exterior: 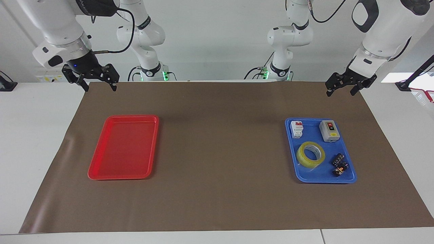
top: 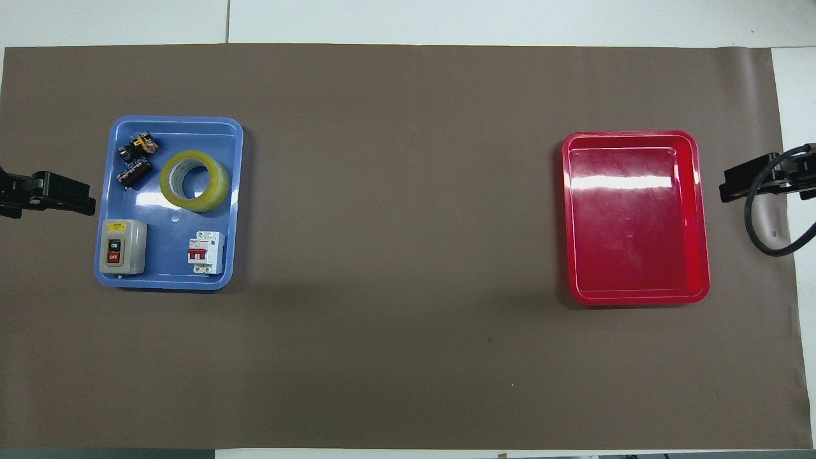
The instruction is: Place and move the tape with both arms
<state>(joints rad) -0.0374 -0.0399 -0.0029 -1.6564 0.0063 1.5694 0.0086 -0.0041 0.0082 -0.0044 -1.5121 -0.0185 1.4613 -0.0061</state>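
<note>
The tape [exterior: 310,154] lies flat in the blue tray [exterior: 349,176], its round hole facing straight up, so its axis stands upright and the ring has no long direction along the table; its yellow band encircles a pale core. It sits near the middle of that tray, toward the left arm's end of the desk. Sharing the tray with it are a white circuit breaker [exterior: 296,129] with a red lever and a grey switch box [exterior: 329,130], both in the part of the tray nearer to the robots, and two small black parts [exterior: 339,164] lying beside the tape in the corner farther from the robots. The tape touches none of them. The red tray [exterior: 101,174] lies toward the right arm's end of the desk, well apart from the blue one, and holds nothing. Both trays rest on the brown mat [exterior: 220,169] that covers the desk. The left gripper [exterior: 343,88] hangs over the left arm's end of the mat, fingers spread and holding nothing. The right gripper [exterior: 99,84] hangs over the right arm's end of the mat, fingers likewise spread and unladen.
</note>
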